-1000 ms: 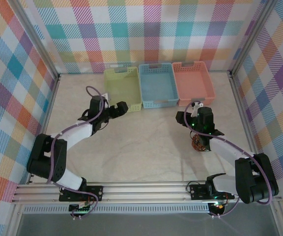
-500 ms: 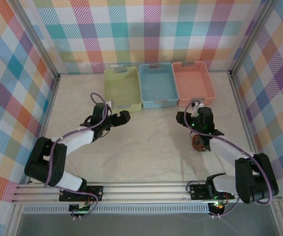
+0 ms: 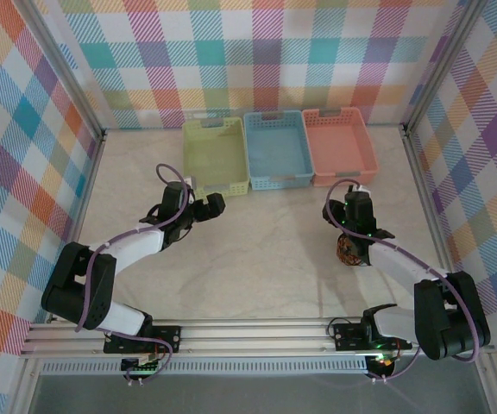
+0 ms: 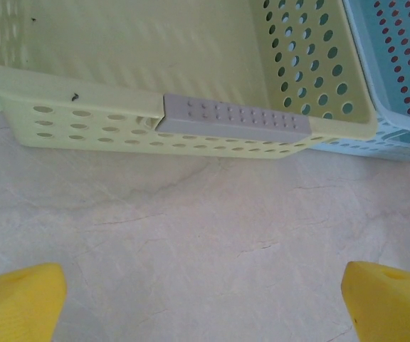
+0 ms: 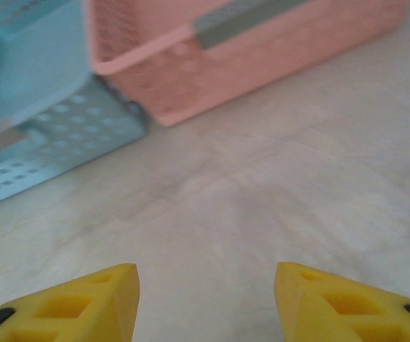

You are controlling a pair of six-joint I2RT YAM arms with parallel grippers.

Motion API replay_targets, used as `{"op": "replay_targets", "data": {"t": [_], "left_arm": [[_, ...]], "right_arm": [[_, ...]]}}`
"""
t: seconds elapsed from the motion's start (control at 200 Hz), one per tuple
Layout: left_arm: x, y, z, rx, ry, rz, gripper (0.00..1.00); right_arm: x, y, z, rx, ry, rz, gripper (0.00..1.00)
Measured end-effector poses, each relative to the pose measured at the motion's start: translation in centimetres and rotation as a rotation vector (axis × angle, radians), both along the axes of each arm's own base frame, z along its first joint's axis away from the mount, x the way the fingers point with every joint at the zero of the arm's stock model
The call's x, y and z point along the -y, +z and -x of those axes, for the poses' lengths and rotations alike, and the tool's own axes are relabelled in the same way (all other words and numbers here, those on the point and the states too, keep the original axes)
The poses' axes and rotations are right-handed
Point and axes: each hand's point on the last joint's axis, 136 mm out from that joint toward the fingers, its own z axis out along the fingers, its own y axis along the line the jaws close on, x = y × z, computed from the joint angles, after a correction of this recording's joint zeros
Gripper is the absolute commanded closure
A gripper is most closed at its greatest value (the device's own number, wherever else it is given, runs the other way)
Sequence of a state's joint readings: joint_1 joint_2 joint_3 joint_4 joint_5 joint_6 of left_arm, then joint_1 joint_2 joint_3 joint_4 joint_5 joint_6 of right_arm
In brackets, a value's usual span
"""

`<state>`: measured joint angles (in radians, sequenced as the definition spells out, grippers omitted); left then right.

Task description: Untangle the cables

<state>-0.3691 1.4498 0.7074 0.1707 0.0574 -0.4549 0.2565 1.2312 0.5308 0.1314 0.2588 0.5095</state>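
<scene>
**Knot not yet in hand: a fresh grasp is called for**

The left gripper (image 4: 205, 306) is seen released, its yellow fingertips (image 4: 20, 299) spread wide with only bare table (image 4: 205, 228) between them. The near wall of the green basket (image 4: 84, 96) lies just ahead of the tips. The right gripper (image 5: 205, 299) is held about half apart and nothing is grasped. Pale table is seen between its two pads, and the pink basket (image 5: 262, 57) and the blue basket (image 5: 48, 114) lie ahead of them, the blue one off to the left.

The cables (image 3: 347, 250) are found as one small orange-and-black clump on the table. It lies behind the right fingers, back toward that arm's base and close against its forearm, and it lies well apart from the left fingers, off to their right. No strand is seen drawn out of the clump.

The step in hand is judged to be the approach between pulls, with the untangling far from done. For the next move, the right fingers would need to be drawn back and tipped down over the clump so that a single outer loop can be pinched. The left fingers would need to be brought across to hold the rest, so that the two can be pulled apart
</scene>
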Motion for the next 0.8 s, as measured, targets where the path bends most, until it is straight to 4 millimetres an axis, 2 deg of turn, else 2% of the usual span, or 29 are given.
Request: {"op": "replay_targets", "data": {"t": [0.18, 0.26, 0.43, 0.505, 0.575, 0.66, 0.8], "left_arm": [[-0.1, -0.3, 0.2, -0.015, 0.001, -0.006, 0.02], [-0.1, -0.3, 0.2, -0.015, 0.000, -0.006, 0.02], [-0.1, -0.5, 0.4, -0.021, -0.004, -0.012, 0.03], [-0.1, -0.6, 0.4, -0.027, -0.006, -0.016, 0.02], [-0.2, -0.7, 0.5, -0.032, -0.006, -0.018, 0.02], [-0.2, -0.7, 0.5, -0.032, -0.006, -0.018, 0.02], [-0.2, -0.7, 0.5, -0.032, -0.005, -0.019, 0.02]], "right_arm": [[2.2, -0.4, 1.4, -0.102, -0.150, 0.017, 0.39], [2.4, 0.6, 1.5, -0.142, -0.163, 0.024, 0.38], [2.0, 4.5, 1.4, -0.203, -0.147, 0.007, 0.37], [1.7, 5.1, 2.0, -0.244, -0.128, -0.003, 0.35], [1.6, 4.8, 2.9, -0.294, -0.113, 0.003, 0.33], [2.0, 3.4, 4.3, -0.371, -0.105, 0.006, 0.31], [3.9, 0.7, 6.2, -0.495, -0.152, -0.026, 0.28]]}}
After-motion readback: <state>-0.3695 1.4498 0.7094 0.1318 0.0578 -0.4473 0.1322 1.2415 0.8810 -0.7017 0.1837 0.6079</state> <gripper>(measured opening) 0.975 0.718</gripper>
